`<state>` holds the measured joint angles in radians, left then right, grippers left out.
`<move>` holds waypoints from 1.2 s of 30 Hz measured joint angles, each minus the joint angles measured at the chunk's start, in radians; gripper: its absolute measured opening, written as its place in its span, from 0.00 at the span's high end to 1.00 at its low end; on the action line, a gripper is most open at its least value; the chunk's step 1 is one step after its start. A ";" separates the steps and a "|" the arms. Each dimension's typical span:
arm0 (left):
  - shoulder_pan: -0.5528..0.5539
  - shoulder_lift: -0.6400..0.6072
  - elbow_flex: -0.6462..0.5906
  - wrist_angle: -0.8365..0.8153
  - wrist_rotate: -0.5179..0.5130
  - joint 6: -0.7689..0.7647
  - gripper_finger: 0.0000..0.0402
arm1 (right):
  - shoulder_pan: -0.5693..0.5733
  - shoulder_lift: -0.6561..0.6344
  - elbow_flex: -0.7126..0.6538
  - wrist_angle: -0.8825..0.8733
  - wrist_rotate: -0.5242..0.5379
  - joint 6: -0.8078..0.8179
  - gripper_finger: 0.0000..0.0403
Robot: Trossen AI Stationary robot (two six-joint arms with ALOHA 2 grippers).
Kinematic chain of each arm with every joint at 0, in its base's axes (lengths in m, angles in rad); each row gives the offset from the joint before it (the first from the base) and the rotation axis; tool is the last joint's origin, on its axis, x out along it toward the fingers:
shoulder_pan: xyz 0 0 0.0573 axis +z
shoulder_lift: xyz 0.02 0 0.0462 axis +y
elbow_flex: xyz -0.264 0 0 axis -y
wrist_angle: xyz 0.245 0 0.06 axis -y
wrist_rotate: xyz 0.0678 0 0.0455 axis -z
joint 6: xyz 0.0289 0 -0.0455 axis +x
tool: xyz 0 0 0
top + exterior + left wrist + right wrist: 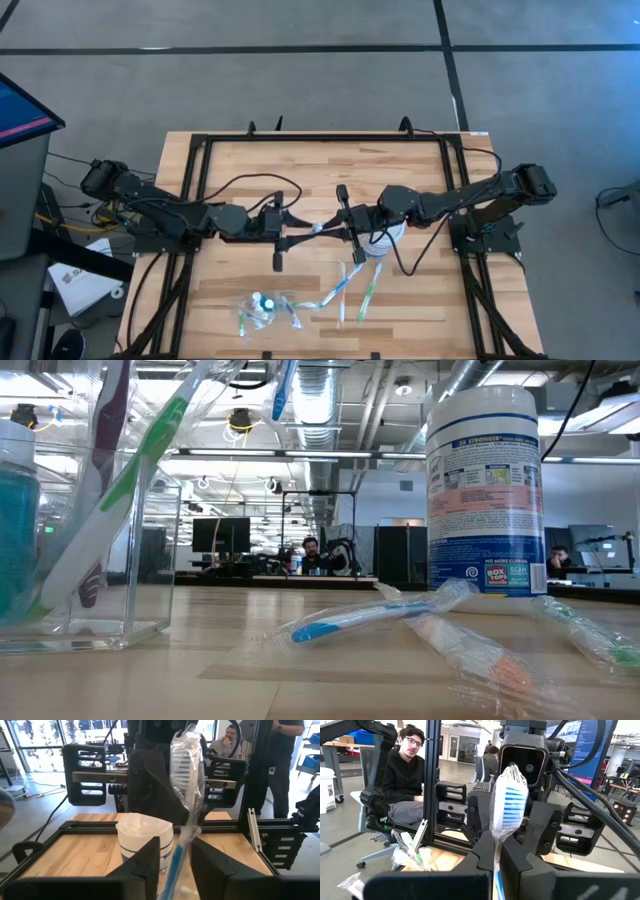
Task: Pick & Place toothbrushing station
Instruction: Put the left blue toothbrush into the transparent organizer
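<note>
A toothbrush [320,228] with blue and white bristles, in a clear wrapper, is held above the table's middle between my two arms. It stands roughly upright with its head [509,805] up. My right gripper [497,857] is shut on its handle. My left gripper [176,855] faces it from the table's left. Its fingers are on either side of the blue handle [175,865], with a gap showing beside it. More wrapped toothbrushes [345,285] lie flat on the near part of the table. A clear holder [262,305] with toothbrushes and a blue bottle [15,520] stands near the front edge. My right gripper pinches the toothbrush's wrapped handle [497,870] between its two fingers, below the head. The fingers come level from the table's right and lie across the handle. The toothbrush is lifted clear of the table, head above the fingers.
A white wipes canister [385,243] stands just near of my right gripper. A black frame [320,138] runs round the table. People [407,775] sit and stand beyond the table.
</note>
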<state>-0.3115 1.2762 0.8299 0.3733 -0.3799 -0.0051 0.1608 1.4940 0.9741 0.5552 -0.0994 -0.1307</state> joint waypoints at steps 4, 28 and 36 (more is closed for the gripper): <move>0.000 0.000 0.000 0.000 0.004 0.002 0.85 | 0.000 0.000 0.000 0.000 0.002 0.000 1.00; 0.001 0.000 0.000 0.019 0.013 0.069 0.75 | -0.001 0.000 0.000 -0.002 0.000 0.004 1.00; 0.023 0.030 -0.001 0.035 0.024 0.068 0.77 | -0.001 0.000 0.000 -0.001 0.005 0.003 1.00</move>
<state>-0.2890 1.3065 0.8289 0.4082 -0.3560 0.0630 0.1596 1.4937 0.9737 0.5546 -0.0944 -0.1280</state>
